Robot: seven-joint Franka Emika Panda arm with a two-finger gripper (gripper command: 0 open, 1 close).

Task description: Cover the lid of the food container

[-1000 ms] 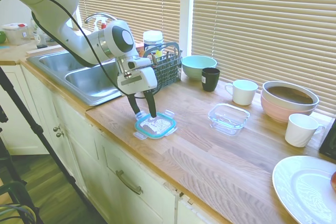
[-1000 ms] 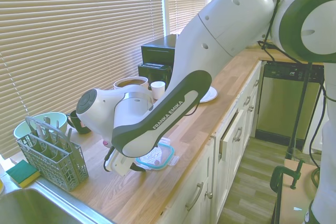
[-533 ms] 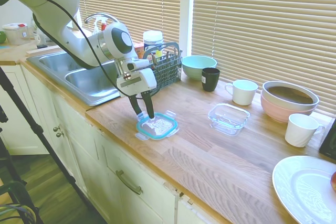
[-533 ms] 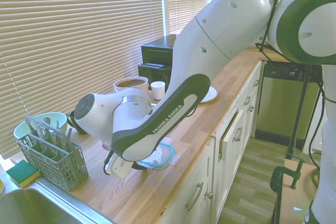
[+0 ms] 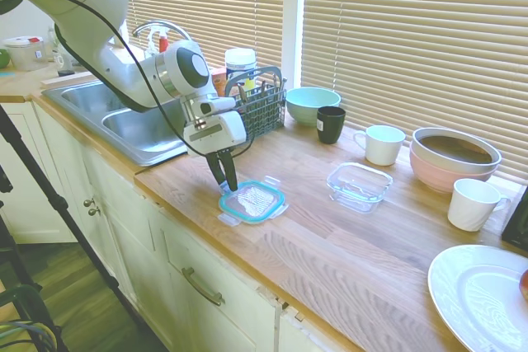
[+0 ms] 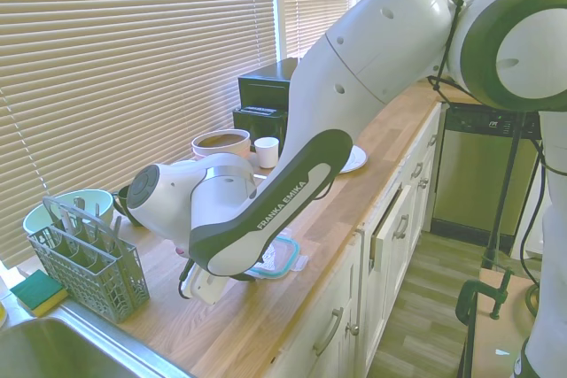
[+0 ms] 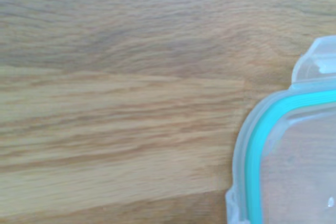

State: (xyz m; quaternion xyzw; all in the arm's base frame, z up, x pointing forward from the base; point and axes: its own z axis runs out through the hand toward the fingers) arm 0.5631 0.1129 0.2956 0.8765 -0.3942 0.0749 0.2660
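We see the gripper [image 5: 224, 179] jaws nearly together at the lid's [image 5: 252, 202] sink-side edge, apparently pinching the rim; lid flat on the counter [image 5: 330, 245], well apart from the food container [image 5: 359, 185], so pickup comes first

Arm bent low, gripper [image 5: 223, 180] pointing down, jaws nearly closed, nothing between.

Sunlit slatted blinds [image 5: 396, 30] fill the upper frame, a wooden countertop [image 5: 330, 237] runs across the middle, pale cabinets [image 5: 190, 278] below, steel sink [image 5: 124, 117] at left.
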